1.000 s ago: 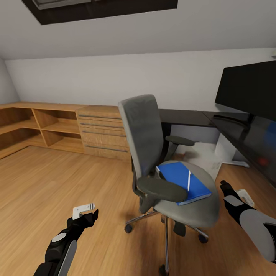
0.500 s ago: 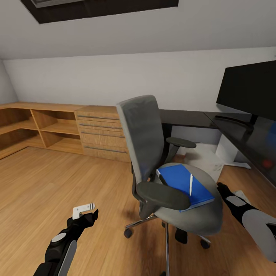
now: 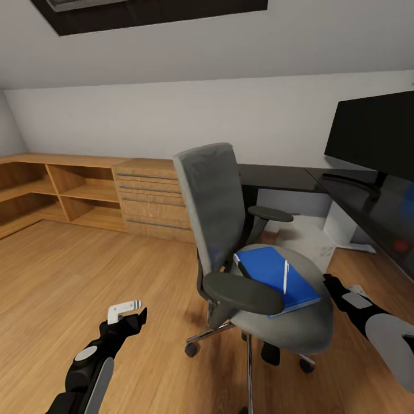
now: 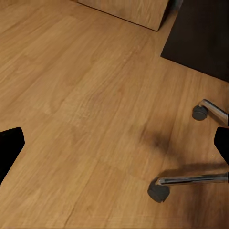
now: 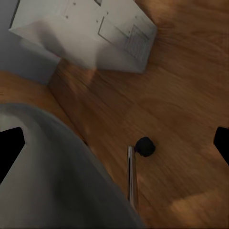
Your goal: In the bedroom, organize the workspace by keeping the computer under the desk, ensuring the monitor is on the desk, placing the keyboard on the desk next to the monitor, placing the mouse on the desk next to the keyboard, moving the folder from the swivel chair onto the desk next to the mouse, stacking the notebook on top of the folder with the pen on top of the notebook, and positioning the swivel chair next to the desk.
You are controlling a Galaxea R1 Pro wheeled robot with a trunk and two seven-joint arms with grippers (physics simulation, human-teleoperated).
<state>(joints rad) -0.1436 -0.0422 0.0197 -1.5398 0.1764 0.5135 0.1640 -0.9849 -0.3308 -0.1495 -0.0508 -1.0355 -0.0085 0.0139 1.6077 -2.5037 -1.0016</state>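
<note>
While both arms' fingers spread wide, the folder (image 3: 276, 275) lies on the swivel chair (image 3: 299, 322).

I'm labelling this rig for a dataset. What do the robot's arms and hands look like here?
Both arms are mostly black with light grey panels. The left arm has a round grey disc and a long grey plate along the forearm. The left hand is black with a pale grey, bracket-shaped finger part on top. The right arm has a large rounded grey shell; the right hand is black.
</note>
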